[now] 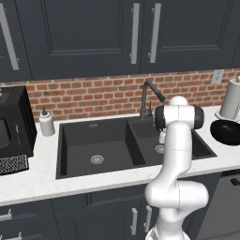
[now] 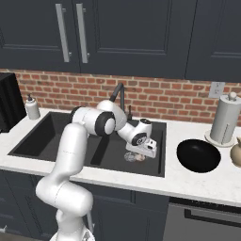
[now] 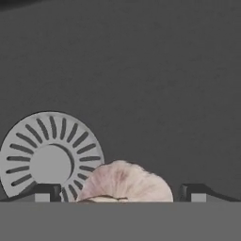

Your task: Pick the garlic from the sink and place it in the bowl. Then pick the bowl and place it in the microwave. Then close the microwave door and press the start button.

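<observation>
In the left base view the white arm bends forward over the matte black sink point(image 1: 93, 140), its elbow hiding most of the right basin; the left basin's round drain shows on the floor, a dark faucet point(image 1: 149, 96) stands behind, and the black bowl point(image 1: 226, 131) sits on the pale counter to the right of the sink, in front of a paper towel roll point(image 1: 230, 99). In the right base view the hand reaches down into the right basin, and the gripper point(image 2: 138, 157) hangs low over the floor there, with the pale garlic point(image 2: 140, 158) right beneath it, beside the metal drain strainer point(image 2: 130, 156); the bowl lies on the counter well apart to the right. In the hand view the two dark fingertips point(image 3: 43, 192) stand spread wide apart, and the pinkish-white garlic sits on the basin floor between them, touched by neither, with the strainer just beside it on the left.
</observation>
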Controlling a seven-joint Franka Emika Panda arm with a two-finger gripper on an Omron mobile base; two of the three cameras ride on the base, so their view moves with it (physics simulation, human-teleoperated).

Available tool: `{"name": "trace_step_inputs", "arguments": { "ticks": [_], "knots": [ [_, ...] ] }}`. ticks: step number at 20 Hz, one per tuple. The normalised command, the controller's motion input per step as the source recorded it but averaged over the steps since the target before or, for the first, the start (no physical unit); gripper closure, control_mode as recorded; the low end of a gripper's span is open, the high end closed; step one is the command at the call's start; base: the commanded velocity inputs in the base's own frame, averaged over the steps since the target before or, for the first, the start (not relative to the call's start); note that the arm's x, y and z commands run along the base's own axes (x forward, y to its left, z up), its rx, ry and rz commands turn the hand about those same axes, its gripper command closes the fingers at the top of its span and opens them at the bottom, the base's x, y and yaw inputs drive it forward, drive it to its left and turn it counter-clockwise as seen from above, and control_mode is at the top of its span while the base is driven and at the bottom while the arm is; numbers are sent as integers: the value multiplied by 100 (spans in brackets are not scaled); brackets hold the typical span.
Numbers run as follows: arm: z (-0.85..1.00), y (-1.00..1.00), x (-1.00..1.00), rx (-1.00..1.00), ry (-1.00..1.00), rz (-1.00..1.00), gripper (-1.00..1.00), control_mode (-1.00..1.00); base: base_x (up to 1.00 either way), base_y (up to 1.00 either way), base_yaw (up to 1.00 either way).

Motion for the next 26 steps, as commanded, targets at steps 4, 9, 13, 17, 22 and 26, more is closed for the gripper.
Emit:
{"name": "trace_step_inputs", "arguments": {
  "ticks": [4, 9, 13, 17, 22, 26],
  "knots": [
    [-44, 8, -30, 0, 0, 0, 100, -100, 0, 0, 0],
    [-32, 19, -47, 0, 0, 0, 100, -100, 0, 0, 0],
    [2, 23, -66, 0, -2, 0, 100, -100, 0, 0, 0],
    [82, 2, -91, 0, -15, -3, 100, -100, 0, 0, 0],
    [100, 0, -64, -1, -16, -3, 100, -100, 0, 0, 0],
    [100, -10, -46, 0, -7, -3, 100, -100, 0, 0, 0]
  ]
}}
